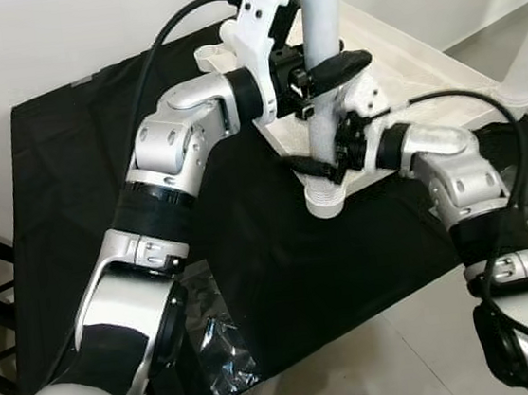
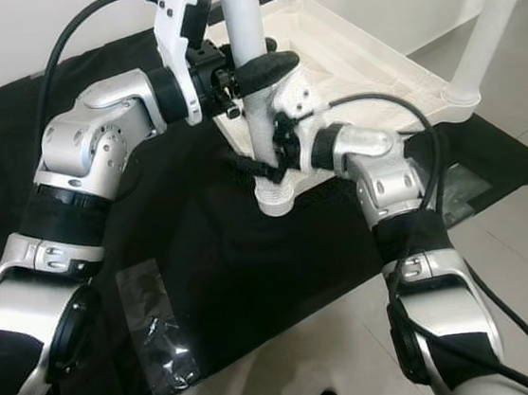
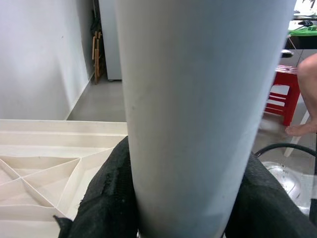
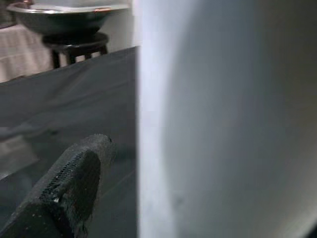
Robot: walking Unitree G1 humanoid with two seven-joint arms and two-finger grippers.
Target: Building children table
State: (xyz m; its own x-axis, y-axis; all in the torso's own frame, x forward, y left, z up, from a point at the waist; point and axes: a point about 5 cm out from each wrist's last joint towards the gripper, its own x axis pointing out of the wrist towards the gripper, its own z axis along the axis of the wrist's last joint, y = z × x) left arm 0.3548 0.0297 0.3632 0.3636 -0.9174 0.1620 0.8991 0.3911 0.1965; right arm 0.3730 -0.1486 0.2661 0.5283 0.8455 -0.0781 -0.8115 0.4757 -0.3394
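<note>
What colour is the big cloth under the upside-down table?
Black. The cloth spread under the white table shows best in the left eye view.

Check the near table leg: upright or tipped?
Upright. The leg stands in the corner socket of the upside-down tabletop, with the left gripper clamped around it and the right gripper open around it.

Both silver arms reach forward. The left gripper (image 1: 324, 69) is clamped around the white table leg (image 1: 320, 19), higher up. Just below it, the right gripper (image 1: 329, 164) is open around the same leg, its elbow bent outward.
</note>
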